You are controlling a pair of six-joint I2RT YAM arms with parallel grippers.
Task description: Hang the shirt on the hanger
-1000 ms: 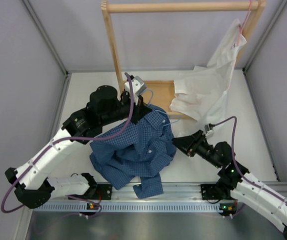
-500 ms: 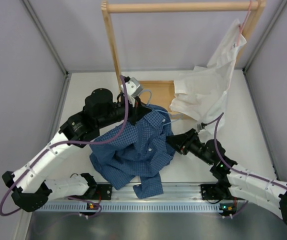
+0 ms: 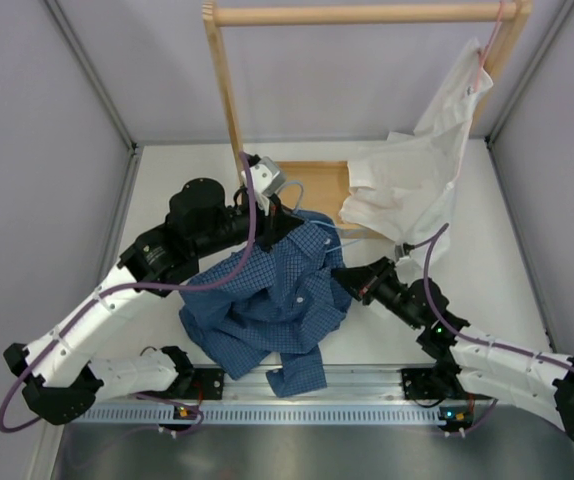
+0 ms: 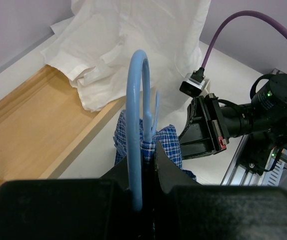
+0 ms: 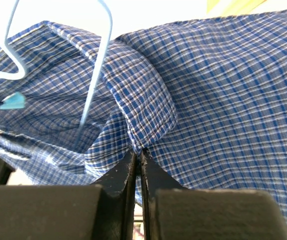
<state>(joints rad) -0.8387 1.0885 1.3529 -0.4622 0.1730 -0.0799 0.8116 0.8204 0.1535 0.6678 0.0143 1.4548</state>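
Right arm (image 3: 487, 352) nearer — jaws on shirt (image 5: 223, 75)

shirt (image 3: 267, 295) blocks centre, rack (image 3: 222, 90) behind, right perhaps free

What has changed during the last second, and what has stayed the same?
The right gripper moved in to the blue checked shirt and closed on a fold near its collar. The left gripper still holds the light blue hanger; the white shirt did not move.
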